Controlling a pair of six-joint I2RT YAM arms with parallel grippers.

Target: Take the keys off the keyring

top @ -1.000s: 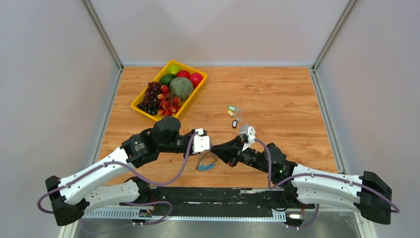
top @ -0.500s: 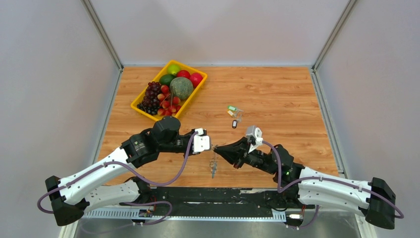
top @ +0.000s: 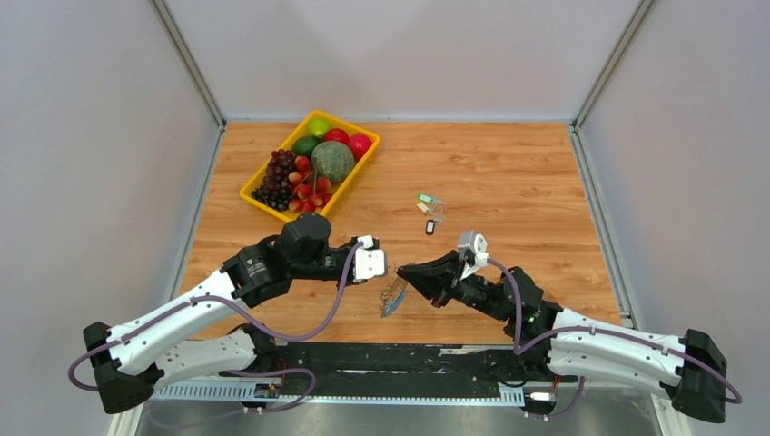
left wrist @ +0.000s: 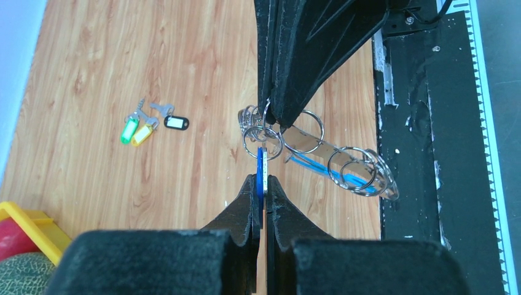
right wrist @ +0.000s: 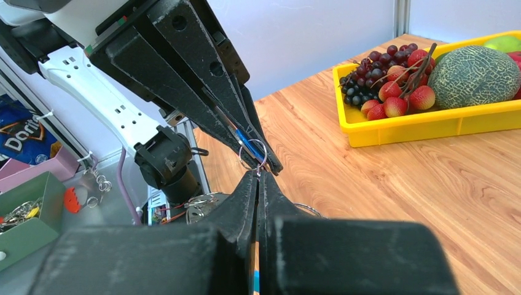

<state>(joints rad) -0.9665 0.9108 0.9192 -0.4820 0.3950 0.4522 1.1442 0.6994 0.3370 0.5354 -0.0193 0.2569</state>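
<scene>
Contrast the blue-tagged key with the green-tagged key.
The blue-tagged key is pinched edge-on in the left hand, off the table; the green-tagged key lies flat on it. The blue-tagged key is on the keyring; the green-tagged key is loose beside a yellow-tagged one. Both are tiny, plastic-tagged.

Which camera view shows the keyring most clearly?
The left wrist view: the keyring hangs there as a chain of linked silver rings. The top view shows only a small dangling glint; the right wrist view shows just one ring.
</scene>
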